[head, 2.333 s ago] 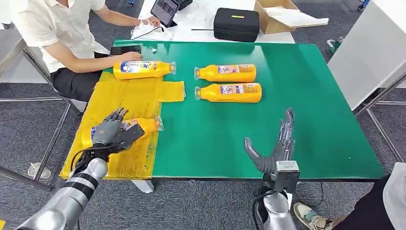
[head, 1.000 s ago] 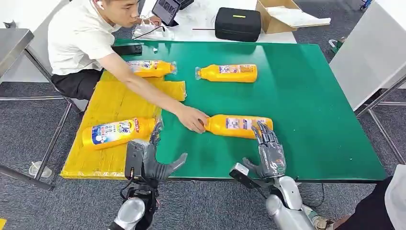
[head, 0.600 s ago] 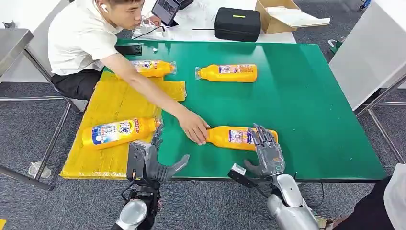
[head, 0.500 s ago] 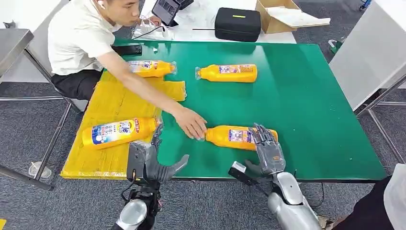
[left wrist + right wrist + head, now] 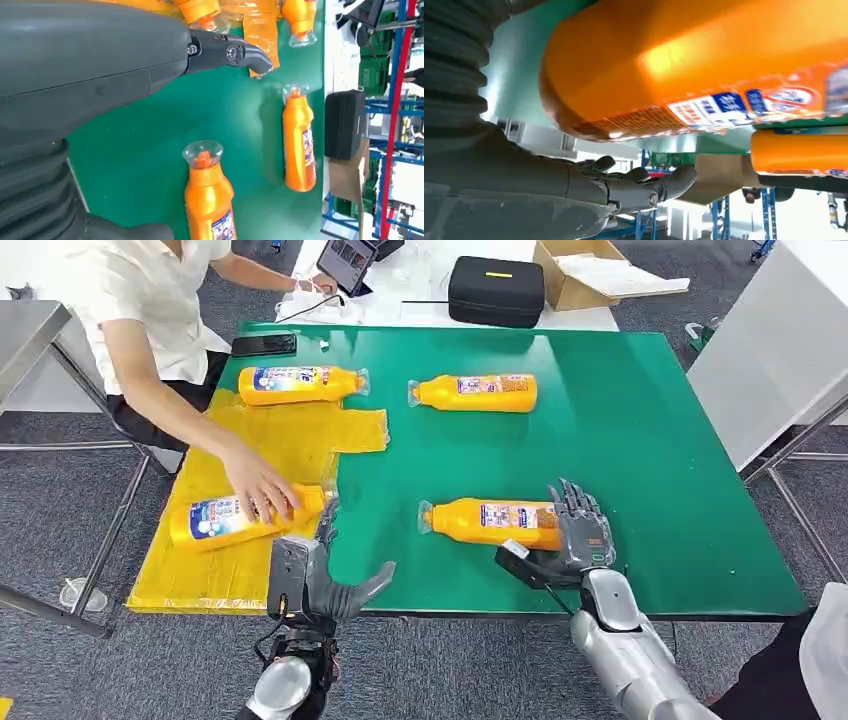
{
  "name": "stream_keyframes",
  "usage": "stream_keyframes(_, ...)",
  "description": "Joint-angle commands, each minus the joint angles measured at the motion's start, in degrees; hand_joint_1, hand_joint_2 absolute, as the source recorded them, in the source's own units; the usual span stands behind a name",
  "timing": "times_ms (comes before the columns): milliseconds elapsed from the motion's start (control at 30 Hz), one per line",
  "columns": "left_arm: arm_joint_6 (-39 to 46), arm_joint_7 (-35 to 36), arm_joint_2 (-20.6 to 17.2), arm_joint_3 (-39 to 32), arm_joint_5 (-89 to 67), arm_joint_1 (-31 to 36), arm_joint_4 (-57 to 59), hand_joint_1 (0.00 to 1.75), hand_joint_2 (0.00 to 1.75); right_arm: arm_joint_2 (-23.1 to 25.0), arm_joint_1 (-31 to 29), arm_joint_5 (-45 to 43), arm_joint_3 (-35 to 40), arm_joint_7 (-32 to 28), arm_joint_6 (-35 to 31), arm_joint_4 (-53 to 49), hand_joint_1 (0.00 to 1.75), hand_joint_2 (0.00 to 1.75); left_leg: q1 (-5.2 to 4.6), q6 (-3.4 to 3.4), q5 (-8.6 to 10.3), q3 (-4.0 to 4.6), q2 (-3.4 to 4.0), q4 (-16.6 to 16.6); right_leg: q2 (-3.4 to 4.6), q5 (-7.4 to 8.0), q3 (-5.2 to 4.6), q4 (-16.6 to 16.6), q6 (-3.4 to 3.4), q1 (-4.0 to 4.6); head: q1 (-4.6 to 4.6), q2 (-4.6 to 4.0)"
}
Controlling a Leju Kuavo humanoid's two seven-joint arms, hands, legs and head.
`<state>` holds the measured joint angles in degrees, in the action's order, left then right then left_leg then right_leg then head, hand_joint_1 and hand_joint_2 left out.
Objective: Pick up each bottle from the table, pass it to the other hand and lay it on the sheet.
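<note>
An orange bottle point(image 5: 488, 521) point(image 5: 704, 65) lies on its side on the green table point(image 5: 640, 430), cap pointing left. My right hand point(image 5: 582, 537) stands at its base end, fingers spread upright against it and thumb low beside it, not closed round it. My left hand point(image 5: 318, 578) is open at the near table edge, holding nothing, just right of the yellow sheet point(image 5: 270, 445). A second bottle point(image 5: 474, 392) point(image 5: 298, 140) lies at the table's far middle. Two bottles rest on the sheet: one far point(image 5: 300, 384), one near point(image 5: 238, 518) under a person's hand point(image 5: 258, 486).
The person point(image 5: 150, 310) sits at the table's far left corner and leans over the sheet. A dark phone point(image 5: 263, 344) lies on the far left edge. A black case point(image 5: 494, 290) and a cardboard box point(image 5: 590, 275) stand on the white table behind.
The person's hand let go of the near bottle's cap and moved onto the bottle on the sheet. My right hand shifted right to the near bottle's base. My left hand stayed put.
</note>
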<state>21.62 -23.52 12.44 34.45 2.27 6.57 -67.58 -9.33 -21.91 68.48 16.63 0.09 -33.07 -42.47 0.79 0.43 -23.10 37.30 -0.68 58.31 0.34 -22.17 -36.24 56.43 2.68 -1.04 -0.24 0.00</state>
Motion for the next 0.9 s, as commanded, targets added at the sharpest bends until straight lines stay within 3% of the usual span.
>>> stream_keyframes(33, 0.0, -0.1, -0.5, 0.6, -0.2, 2.1, 3.6, 0.00, 1.75, 0.3, -2.7, 1.1, -0.1, -0.5, 0.5, 7.2, 0.00, 1.75, 0.00, 0.02, -0.08, -0.30, 0.03, 0.0, -0.05, -0.09, 0.31, 0.0, -0.11, 0.03, 0.00, 0.00)
stream_keyframes(567, -0.9, -1.2, 0.1, 1.2, 2.9, 3.2, 6.1, 0.00, 1.75, 0.7, -4.3, -5.6, -1.5, -7.6, 7.2, 17.0, 0.00, 1.75, 0.04, 0.01, -0.07, -0.57, 0.05, -0.1, -0.15, -0.07, 0.56, -0.1, -0.15, 0.08, 0.00, 0.00)
stream_keyframes(600, -0.9, -1.2, 0.2, 1.2, 3.3, 3.3, 6.2, 0.00, 1.75, 0.7, -4.7, -5.7, -1.5, -7.7, 7.7, 17.8, 0.28, 1.75, 0.04, 0.01, -0.06, -0.57, 0.08, -0.1, -0.10, -0.04, 0.52, -0.1, -0.12, 0.08, -0.02, 0.00)
stream_keyframes(633, -1.1, -1.3, 0.2, 1.4, 3.6, 3.5, 6.4, 0.00, 1.75, 0.6, -5.1, -5.9, -1.6, -8.1, 7.7, 18.5, 0.80, 1.75, 0.05, 0.02, -0.07, -0.65, 0.05, -0.1, -0.15, -0.05, 0.62, -0.1, -0.14, 0.10, 0.00, 0.00)
stream_keyframes(667, -1.1, -1.3, 0.2, 1.4, 3.7, 3.6, 6.5, 0.00, 1.75, 0.5, -5.2, -6.0, -1.6, -8.3, 7.6, 18.7, 0.80, 1.75, 0.04, 0.01, -0.05, -0.67, 0.09, -0.1, -0.07, -0.03, 0.59, -0.1, -0.12, 0.08, 0.00, 0.00)
stream_keyframes(700, -1.1, -1.3, 0.2, 1.4, 3.8, 3.6, 6.5, 0.00, 1.75, 0.5, -5.2, -6.0, -1.6, -8.3, 7.9, 18.9, 1.34, 1.75, 0.04, 0.01, -0.06, -0.64, 0.11, -0.1, 0.00, -0.01, 0.55, -0.1, -0.10, 0.07, 0.00, 0.00)
stream_keyframes(733, -1.2, -1.3, 0.2, 1.6, 3.9, 3.8, 6.6, 0.00, 1.75, 0.3, -5.7, -5.9, -1.5, -8.1, 8.8, 19.7, 1.73, 1.75, 0.02, 0.02, -0.06, -0.70, 0.12, -0.1, 0.00, -0.01, 0.60, -0.1, -0.13, 0.06, -0.04, 0.00)
stream_keyframes(900, -1.1, -1.4, 0.2, 1.8, 4.0, 4.1, 7.0, 0.00, 1.75, 0.4, -6.1, -6.2, -1.6, -8.5, 9.8, 20.5, 1.75, 1.75, 0.05, 0.04, 0.02, -0.77, 0.02, -0.1, -0.10, 0.05, 0.69, -0.2, -0.14, 0.09, 0.00, 0.02)
